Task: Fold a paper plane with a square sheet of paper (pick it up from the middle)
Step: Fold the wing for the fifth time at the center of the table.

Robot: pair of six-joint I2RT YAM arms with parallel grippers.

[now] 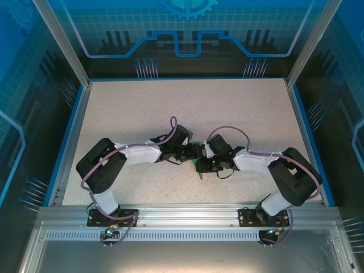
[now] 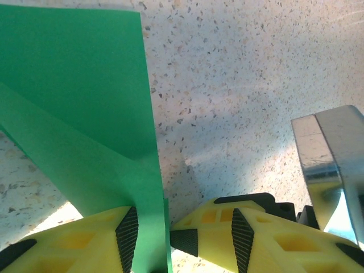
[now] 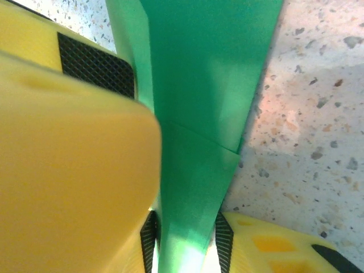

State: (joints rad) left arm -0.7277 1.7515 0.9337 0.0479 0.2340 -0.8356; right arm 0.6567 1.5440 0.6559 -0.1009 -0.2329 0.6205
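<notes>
**Both arms meet over the green fold at mid-table**

Right gripper [image 3: 185, 242] first: its yellow fingers stand part open around the thin bright-green folded paper sheet [image 3: 199, 85], the narrow strip running straight away from the pads. Left gripper [image 2: 151, 233] has the same sheet between its half-spread jaws; I cannot tell if it bites. The paper lies between the two wrists on the speckled tabletop [image 1: 227, 114], equally close to both arms.

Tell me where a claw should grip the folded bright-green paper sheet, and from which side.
Grip the folded bright-green paper sheet across its narrow layered end, coming in along its length. There the layers stack, likely stiffer, and it is slim enough to fit between two fingers.
</notes>
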